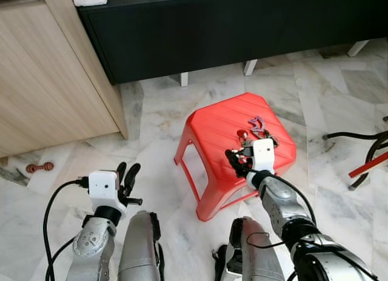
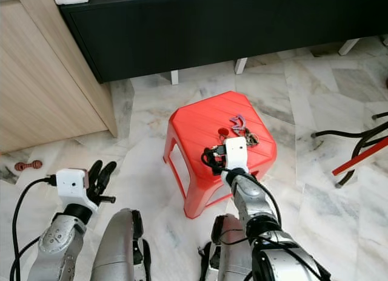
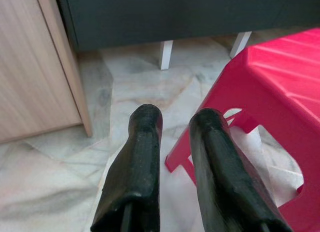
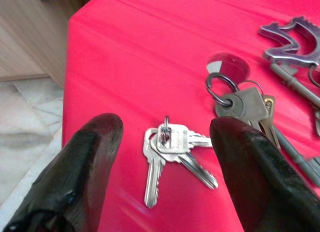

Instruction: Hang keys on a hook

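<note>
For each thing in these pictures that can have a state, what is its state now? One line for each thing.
Right gripper: open, fingers on either side of the small keys, holding nothing.
Small keys: flat on the stool, not gripped.
Larger key bunch: lying on the stool, apart from the small keys.
Red stool: upright on the floor.
Left gripper: empty, fingers slightly apart, beside the stool.

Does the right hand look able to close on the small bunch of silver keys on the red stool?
Probably yes: the right hand is open just above the small keys on the red stool, nothing between.
</note>
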